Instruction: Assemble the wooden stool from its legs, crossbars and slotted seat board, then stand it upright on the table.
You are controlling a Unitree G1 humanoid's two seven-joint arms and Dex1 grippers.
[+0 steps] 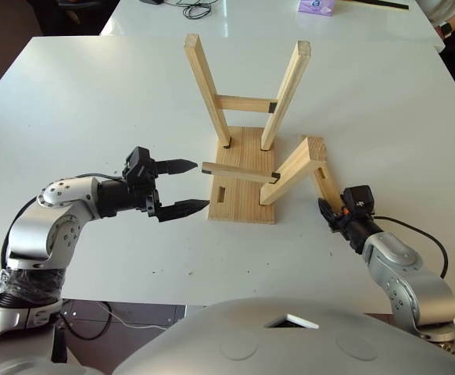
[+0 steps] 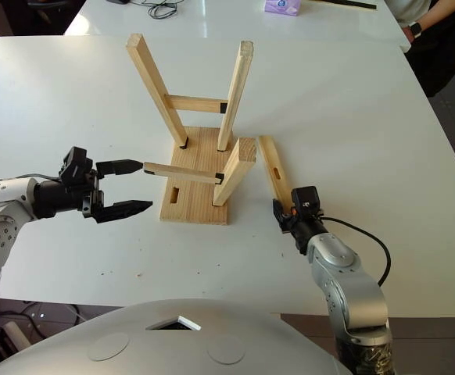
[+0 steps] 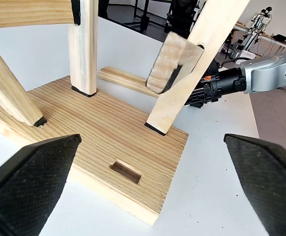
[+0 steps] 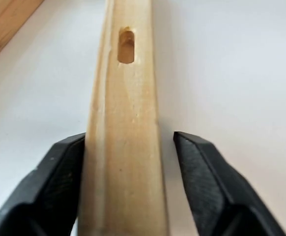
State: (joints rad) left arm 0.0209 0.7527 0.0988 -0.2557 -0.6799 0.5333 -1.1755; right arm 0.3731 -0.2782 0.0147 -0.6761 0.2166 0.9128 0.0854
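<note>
Pale wooden stool, part-assembled, is sitting upside down mid-table [image 1: 94, 101] between the two arms.

The left gripper [image 1: 200, 184] is hovering with jaws spread wide just beside the seat board [image 1: 239, 209], which is lying flat with one slot [image 1: 221, 193] showing empty. I'm counting four legs: two [image 1: 206, 86] are standing in the far slots joined by one crossbar [image 1: 243, 103], a third [image 1: 294, 170] is leaning with a second crossbar [image 1: 239, 172] jutting leftward, and the fourth leg [image 2: 274, 176] is lying loose. The right gripper [image 2: 284, 212] is straddling its near end, not clamped.
</note>
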